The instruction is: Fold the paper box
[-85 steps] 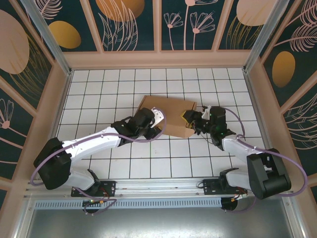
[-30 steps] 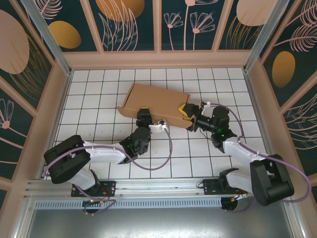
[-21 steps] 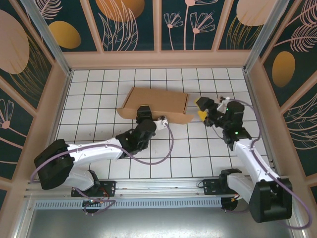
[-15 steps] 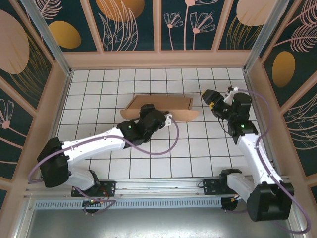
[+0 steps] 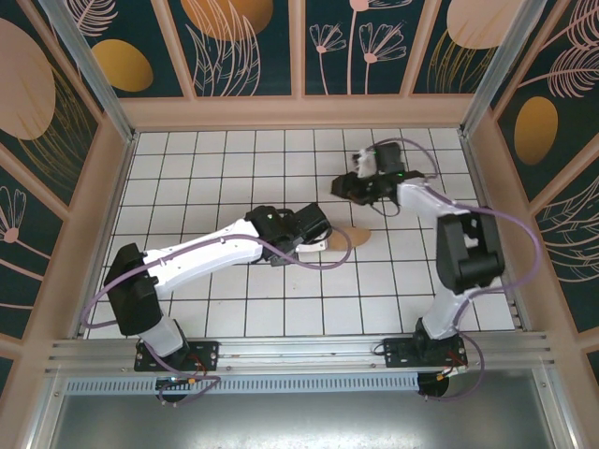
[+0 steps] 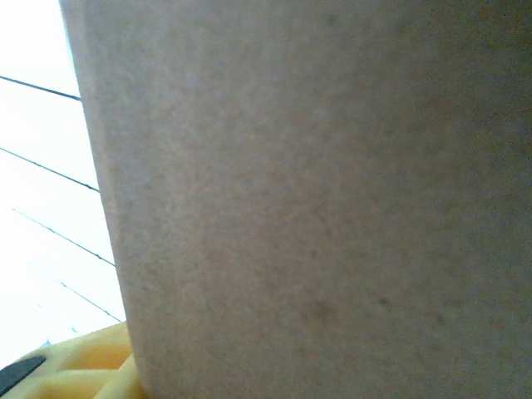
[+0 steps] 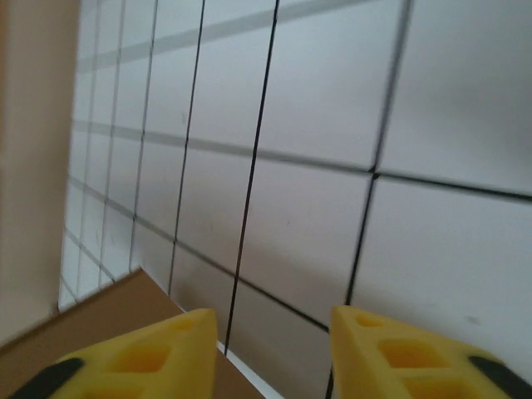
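The plain brown cardboard paper box (image 6: 316,208) is lying on the white tiled table (image 5: 206,178) beneath the left gripper (image 5: 316,236), whose jaws are part open, while the right gripper (image 7: 270,337) is hovering near it with its jaws apart and empty, so the unbraced box is risking sliding or springing open.

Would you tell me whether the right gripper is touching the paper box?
Apart. The top view shows white tiles between the right gripper and the paper box; its jaws hold nothing.
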Robot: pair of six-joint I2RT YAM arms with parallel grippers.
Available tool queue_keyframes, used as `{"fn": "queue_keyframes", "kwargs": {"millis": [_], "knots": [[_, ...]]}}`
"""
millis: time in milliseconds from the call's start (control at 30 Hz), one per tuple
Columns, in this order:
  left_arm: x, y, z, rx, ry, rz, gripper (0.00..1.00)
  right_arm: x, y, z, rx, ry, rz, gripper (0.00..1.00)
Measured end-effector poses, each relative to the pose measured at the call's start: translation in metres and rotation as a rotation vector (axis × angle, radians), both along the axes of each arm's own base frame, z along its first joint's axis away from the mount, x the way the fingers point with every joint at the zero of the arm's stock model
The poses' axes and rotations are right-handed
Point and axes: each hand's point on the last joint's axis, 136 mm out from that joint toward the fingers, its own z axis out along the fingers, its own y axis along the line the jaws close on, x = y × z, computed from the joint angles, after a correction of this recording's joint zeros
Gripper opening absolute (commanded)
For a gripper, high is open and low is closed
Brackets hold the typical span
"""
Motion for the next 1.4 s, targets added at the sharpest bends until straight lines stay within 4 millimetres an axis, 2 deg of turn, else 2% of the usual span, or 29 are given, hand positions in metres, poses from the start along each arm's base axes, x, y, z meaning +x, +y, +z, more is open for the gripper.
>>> {"fn": "queue_keyframes", "kwargs": {"millis": [133, 233, 333, 567, 800, 1067, 1267, 1400], "knots": [[-0.003, -0.001, 0.002, 0.001, 0.024, 0.006, 0.58, -0.025, 0.039, -0.042, -0.059, 0.078, 0.167, 0.21], [-0.003, -0.002, 0.004, -0.003, 0.028, 0.008, 0.6, -0.044, 0.048, -0.064, -0.076, 0.136, 0.237, 0.13], [-0.003, -0.003, 0.003, -0.001, 0.028, 0.008, 0.62, -0.055, 0.049, -0.075, -0.072, 0.177, 0.27, 0.11], [0.004, -0.01, -0.005, 0.002, 0.02, 0.013, 0.67, -0.064, 0.055, -0.077, -0.067, 0.185, 0.304, 0.12], [0.02, -0.017, -0.003, -0.016, -0.046, 0.021, 0.76, -0.06, 0.05, -0.079, -0.062, 0.188, 0.28, 0.27], [0.037, -0.031, 0.023, -0.11, -0.156, 0.017, 0.78, -0.043, 0.029, -0.073, -0.024, 0.176, 0.185, 0.3], [0.038, -0.035, 0.037, -0.167, -0.183, 0.017, 0.78, -0.041, 0.028, -0.07, -0.016, 0.156, 0.184, 0.3], [0.035, -0.037, 0.055, -0.237, -0.193, 0.013, 0.77, -0.044, 0.027, -0.061, -0.01, 0.129, 0.184, 0.3]]}}
